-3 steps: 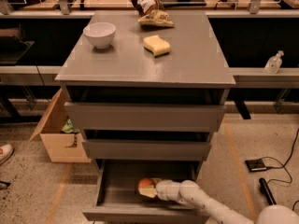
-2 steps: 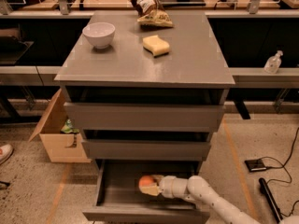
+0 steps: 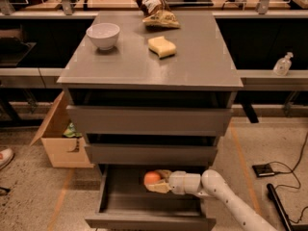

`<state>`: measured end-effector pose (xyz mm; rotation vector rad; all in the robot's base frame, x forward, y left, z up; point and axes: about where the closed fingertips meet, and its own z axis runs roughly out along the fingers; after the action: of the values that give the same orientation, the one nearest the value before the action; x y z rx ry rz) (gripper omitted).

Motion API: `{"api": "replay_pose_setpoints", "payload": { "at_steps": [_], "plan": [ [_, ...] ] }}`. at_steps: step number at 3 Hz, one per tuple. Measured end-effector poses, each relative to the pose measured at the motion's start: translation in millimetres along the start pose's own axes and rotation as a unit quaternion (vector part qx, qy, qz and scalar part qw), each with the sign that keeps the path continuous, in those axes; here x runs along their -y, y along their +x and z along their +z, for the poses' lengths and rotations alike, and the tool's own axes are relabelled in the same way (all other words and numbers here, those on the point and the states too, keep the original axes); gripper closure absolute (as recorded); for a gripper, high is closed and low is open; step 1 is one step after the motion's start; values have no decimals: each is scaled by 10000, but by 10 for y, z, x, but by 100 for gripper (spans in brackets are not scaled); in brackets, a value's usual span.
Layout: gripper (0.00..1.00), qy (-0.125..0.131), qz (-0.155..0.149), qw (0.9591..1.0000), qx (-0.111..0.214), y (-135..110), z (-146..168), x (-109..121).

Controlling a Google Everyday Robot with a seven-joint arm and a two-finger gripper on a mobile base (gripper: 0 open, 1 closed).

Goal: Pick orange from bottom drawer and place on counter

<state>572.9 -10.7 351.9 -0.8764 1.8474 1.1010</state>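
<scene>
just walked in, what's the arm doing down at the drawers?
The robot's white arm reaches into the open bottom drawer, lowest of three grey ones, and its gripper is at the small round orange near the back. The orange is held up in the gripper, not yet on the flat grey counter, which holds a white bowl, a yellow sponge and a crumpled bag.

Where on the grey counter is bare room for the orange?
The grey counter is bare in front and right of the yellow sponge. Its back is crowded: white bowl left, crumpled snack bag centre. The pincer grips the small round orange in the bottom drawer.
</scene>
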Motion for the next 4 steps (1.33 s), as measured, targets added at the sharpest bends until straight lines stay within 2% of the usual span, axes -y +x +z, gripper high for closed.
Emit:
{"api": "replay_pose_setpoints", "payload": {
  "at_steps": [1,2,3,4],
  "plan": [
    [100,-171,-25,9998,-42,17,0,-74],
    [100,-158,-22,9999,-39,16,6,-71],
    [100,-462,-410,9980,105,-241,-96,-359],
    [100,-589,-1233,9904,214,-807,-419,-870]
  ]
}}
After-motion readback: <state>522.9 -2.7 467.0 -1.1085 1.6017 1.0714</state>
